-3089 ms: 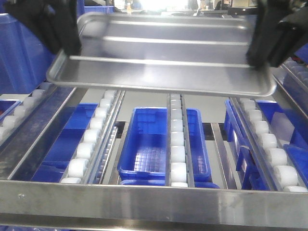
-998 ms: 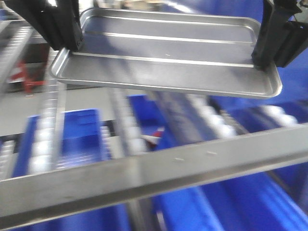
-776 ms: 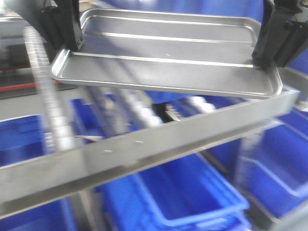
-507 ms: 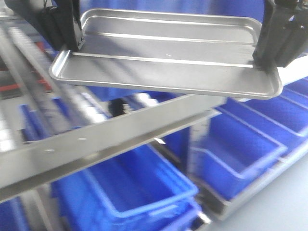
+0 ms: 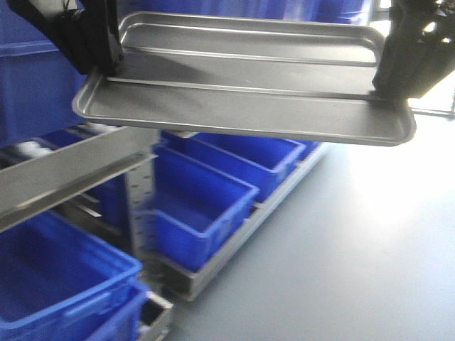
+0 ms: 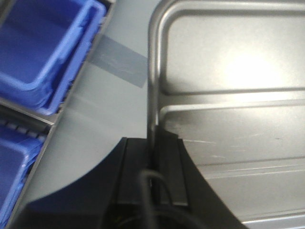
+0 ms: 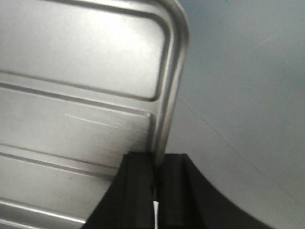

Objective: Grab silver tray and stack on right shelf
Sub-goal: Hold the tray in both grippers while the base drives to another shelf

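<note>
The silver tray [image 5: 242,85] is up in the air, held at its two short ends. The left gripper [image 5: 106,67] pinches the rim at the left end. In the left wrist view, its two black fingers [image 6: 169,162] sit one on each side of the thin rim and press tight on it. The right gripper [image 5: 389,84] pinches the rim at the right end the same way. The right wrist view shows a finger on each side of the rim, with the metal squeezed between them.

The tray is the right way up and nearly flat. Two long ridges run along its bottom. It touches only the two grippers.

Under its left end, a steel bar [image 5: 57,177] of a rack slopes across, a little blurry. Blue bins [image 5: 206,206] sit in rows low down, below the tray. Under the right end is the grey floor [image 5: 355,249], well below the tray.
</note>
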